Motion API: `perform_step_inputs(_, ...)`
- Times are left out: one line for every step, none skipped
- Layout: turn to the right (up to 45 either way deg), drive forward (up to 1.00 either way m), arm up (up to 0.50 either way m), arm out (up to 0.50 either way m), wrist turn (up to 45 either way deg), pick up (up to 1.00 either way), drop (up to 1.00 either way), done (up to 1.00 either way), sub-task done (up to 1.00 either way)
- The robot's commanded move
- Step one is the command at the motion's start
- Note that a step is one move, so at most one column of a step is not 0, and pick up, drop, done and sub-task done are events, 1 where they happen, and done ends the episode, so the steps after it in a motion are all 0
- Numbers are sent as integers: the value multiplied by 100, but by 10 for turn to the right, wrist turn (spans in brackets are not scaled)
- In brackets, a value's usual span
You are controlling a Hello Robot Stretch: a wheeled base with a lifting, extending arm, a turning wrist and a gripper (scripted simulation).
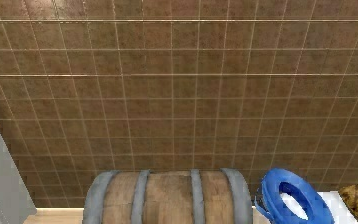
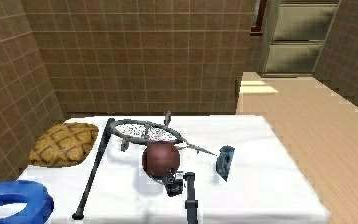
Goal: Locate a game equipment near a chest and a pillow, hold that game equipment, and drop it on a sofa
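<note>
A brown ball (image 2: 162, 157) lies on a white bed (image 2: 257, 185) in the arm side view. Behind it rests a racket (image 2: 147, 129) with a round netted head, and a long dark bat (image 2: 97, 168) slants down to the ball's left. A brown quilted pillow (image 2: 63, 143) sits at the bed's left. The dark arm rises from the bottom edge, and my gripper (image 2: 172, 181) stands right at the ball's near side; I cannot tell whether it holds anything. In the forward view a wooden chest (image 1: 169, 197) with grey bands stands against the tiled wall.
A blue ring-shaped thing (image 2: 15, 202) lies at the bed's near left corner and also beside the chest (image 1: 293, 195). A small blue-grey flat thing (image 2: 225, 161) stands right of the ball. Brown tiled walls (image 2: 137, 55) bound the bed; a dresser (image 2: 302, 35) stands beyond wooden floor.
</note>
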Motion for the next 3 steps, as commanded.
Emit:
perform_step_inputs(0,0,50,0,0,0,0,0,0)
perform_step_inputs(0,0,6,0,0,0,0,0,0)
perform_step_inputs(0,0,0,0,-450,0,0,0,0)
